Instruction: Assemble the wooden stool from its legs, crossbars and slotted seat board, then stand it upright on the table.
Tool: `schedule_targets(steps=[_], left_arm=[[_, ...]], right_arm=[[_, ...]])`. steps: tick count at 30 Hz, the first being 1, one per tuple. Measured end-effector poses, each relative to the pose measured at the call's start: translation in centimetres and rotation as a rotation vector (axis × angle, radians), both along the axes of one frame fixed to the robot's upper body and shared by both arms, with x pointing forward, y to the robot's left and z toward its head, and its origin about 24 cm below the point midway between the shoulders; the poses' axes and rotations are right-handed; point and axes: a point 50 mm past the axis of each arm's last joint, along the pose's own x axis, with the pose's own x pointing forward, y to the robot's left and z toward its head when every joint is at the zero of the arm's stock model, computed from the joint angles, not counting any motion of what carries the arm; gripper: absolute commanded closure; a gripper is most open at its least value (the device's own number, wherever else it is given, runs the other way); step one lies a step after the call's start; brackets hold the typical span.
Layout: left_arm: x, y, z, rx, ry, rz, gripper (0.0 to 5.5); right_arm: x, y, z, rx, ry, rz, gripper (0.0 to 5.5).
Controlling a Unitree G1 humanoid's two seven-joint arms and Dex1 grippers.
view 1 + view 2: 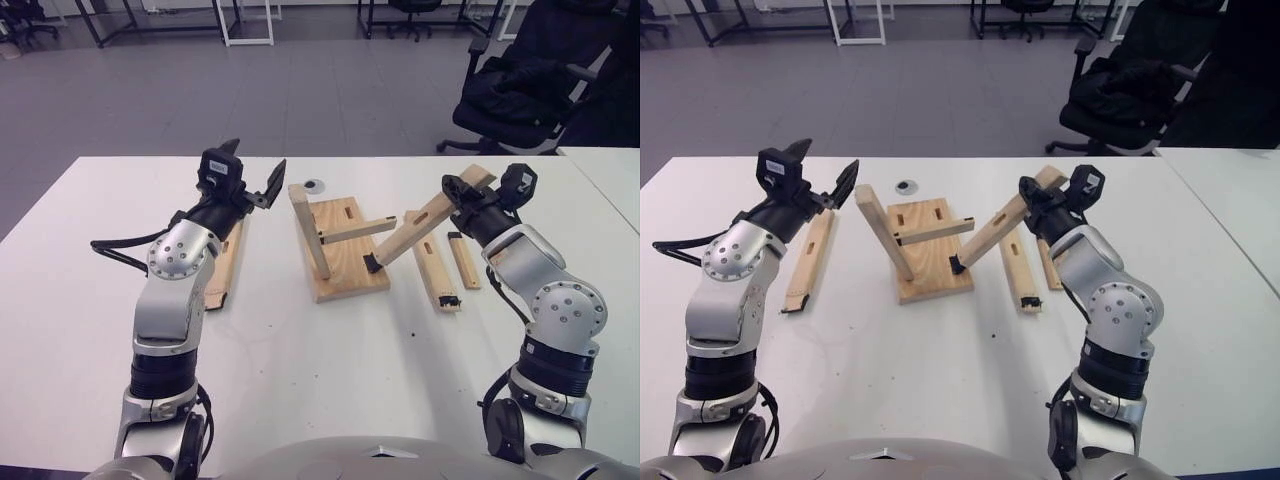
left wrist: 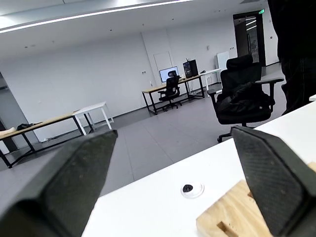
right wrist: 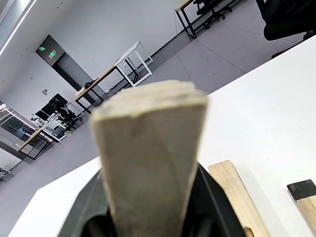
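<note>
The seat board [image 1: 345,265] lies flat mid-worktop [image 1: 300,370], one leg [image 1: 309,230] standing in it at a lean, with a crossbar [image 1: 362,230] jutting from its side. We've got a second leg [image 1: 415,228] clamped in the right end effector [image 1: 458,195], angled down to the board's edge and not seated. The left end effector [image 1: 254,168] gapes wide above a spare leg [image 1: 228,262]. Another leg [image 1: 432,268] and a short bar [image 1: 463,262] lie loose on the right. We'd call it early days.

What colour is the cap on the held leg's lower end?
Black. The cap shows best in the left eye view.
</note>
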Motion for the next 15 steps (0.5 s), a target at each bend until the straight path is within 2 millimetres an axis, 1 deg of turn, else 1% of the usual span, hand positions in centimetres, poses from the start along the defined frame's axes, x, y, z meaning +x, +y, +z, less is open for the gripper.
schedule_targets(steps=[6, 8, 12, 15], left_arm=[[-0.4, -1.2, 2.1, -0.021, -0.063, -0.049, 1.26], [-0.5, -1.6, 2.2, -0.027, -0.059, -0.067, 1.26], [-0.6, -2.4, 2.6, -0.018, -0.070, -0.096, 1.26], [-0.4, -3.1, 2.1, 0.014, -0.052, -0.120, 1.26]], right_arm=[[0.0, 0.7, 0.3, -0.042, -0.033, -0.020, 4.50], [0.0, 1.2, 0.2, -0.049, -0.051, -0.025, 4.50], [-0.3, 2.3, 0.3, -0.122, -0.106, 0.018, 4.50], [-0.5, 3.1, 0.3, -0.207, -0.135, 0.079, 4.50]])
